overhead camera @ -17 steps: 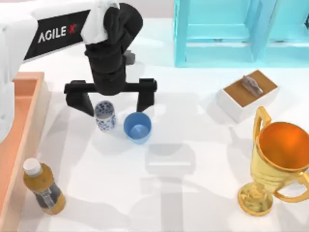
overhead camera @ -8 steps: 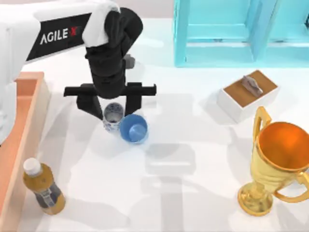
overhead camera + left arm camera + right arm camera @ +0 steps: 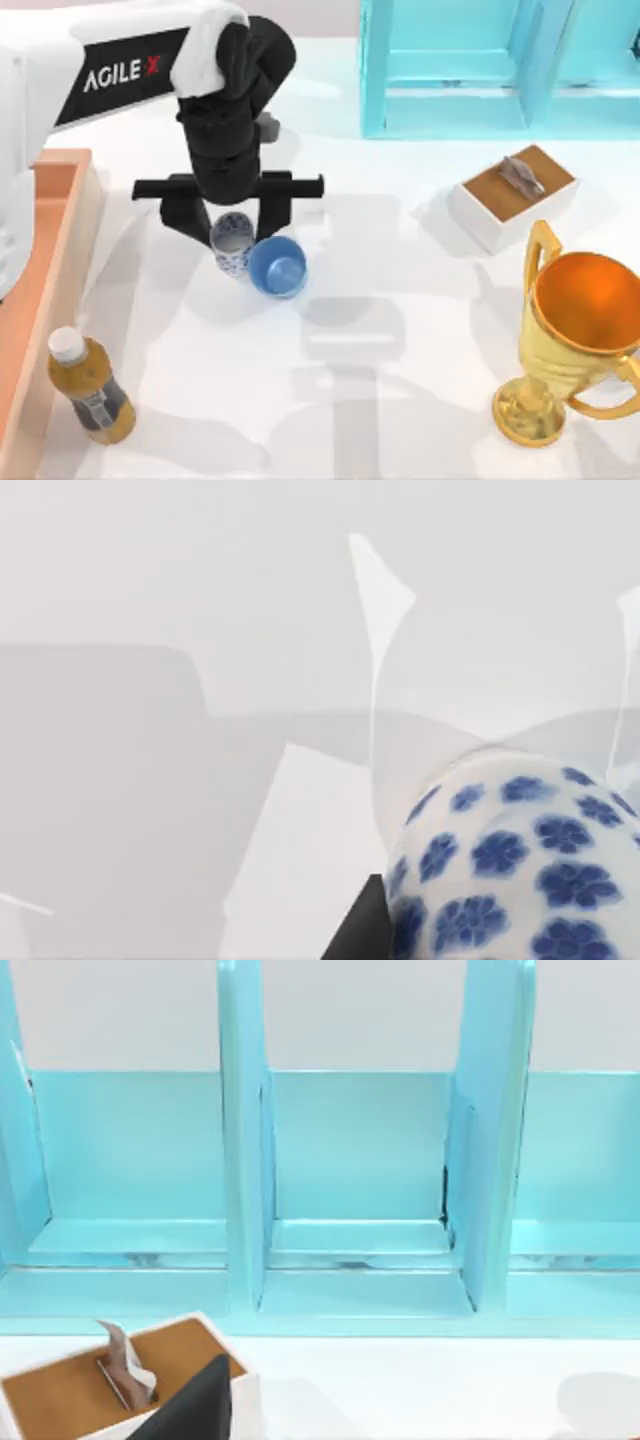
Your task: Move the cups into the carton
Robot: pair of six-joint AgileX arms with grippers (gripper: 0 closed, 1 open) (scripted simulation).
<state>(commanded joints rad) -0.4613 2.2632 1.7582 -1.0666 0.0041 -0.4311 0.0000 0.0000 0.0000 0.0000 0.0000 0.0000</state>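
Change observed: a second ago our left pincer point(image 3: 232, 215) stood spread wide above the patterned cup point(image 3: 231, 244); half a second ago its fingers had drawn in to either side of that cup, and they stand the same way now.
Pincer state: our left pincer is clenched on the patterned cup, one black finger on each side of its wall; the left wrist view shows the floral cup point(image 3: 510, 870) close up with a dark fingertip against it.
Side effect: the blue tumbler point(image 3: 277, 266) has shifted slightly from its earlier spot and now leans, touching the patterned cup on the side away from the carton.
Meaning for task: in our judgement the grasp is made and the lift has not begun; the tumbler may tip or drag when the cup rises.
Carton: the carton point(image 3: 50, 175) lies well apart from the pincer, toward the counter's left edge; the part in view holds no cup.
Small white box: the box point(image 3: 512, 197) sits far from the pincer on the opposite side, with a grey scrap on its brown top.
Trophy: the gold trophy point(image 3: 570, 335) stands in front of that box, its bowl empty.
Right arm: parked, its camera facing the turquoise shelf point(image 3: 350, 1190).
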